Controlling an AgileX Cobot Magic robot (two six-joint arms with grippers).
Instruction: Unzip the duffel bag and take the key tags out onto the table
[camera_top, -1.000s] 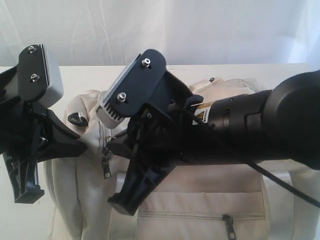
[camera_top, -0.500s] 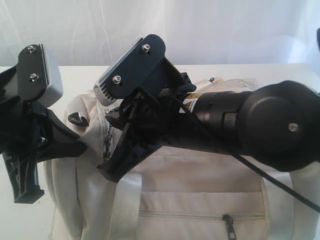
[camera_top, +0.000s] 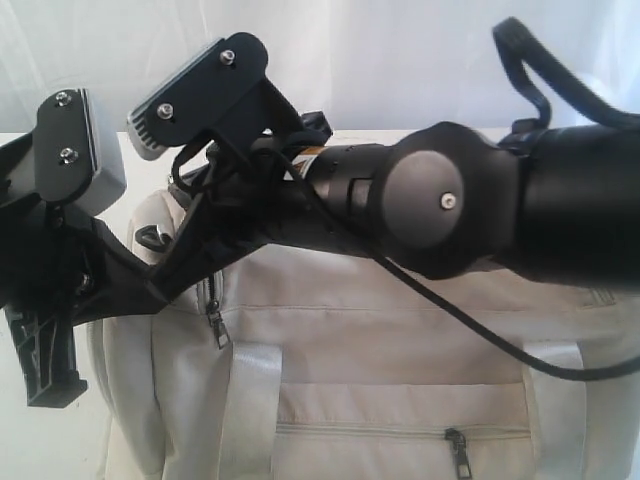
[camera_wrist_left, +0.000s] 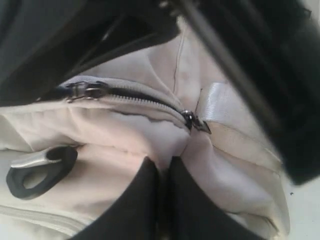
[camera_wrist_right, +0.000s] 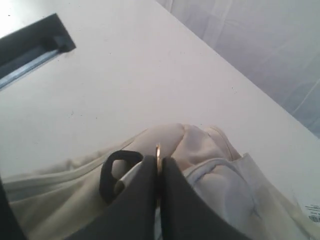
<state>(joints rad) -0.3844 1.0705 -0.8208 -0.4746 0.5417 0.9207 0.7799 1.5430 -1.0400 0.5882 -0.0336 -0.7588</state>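
we see the bag (camera_top: 400, 380) lying on the table (camera_wrist_right: 150, 75), filling the exterior view from 4 to 8 o'clock. one zip (camera_wrist_left: 140, 100) runs open between two sliders (camera_wrist_left: 192, 120). the left gripper (camera_wrist_left: 160, 167) sits at 9 o'clock against the bag's end, jaws pressed together on a fold of cloth near a black loop (camera_wrist_left: 40, 172). the right arm (camera_top: 450, 220) comes in from 3 o'clock across the bag. the right gripper (camera_wrist_right: 158, 162) is clamped on a thin metal piece (camera_wrist_right: 158, 151) at that same end, though we can't tell what that piece is.
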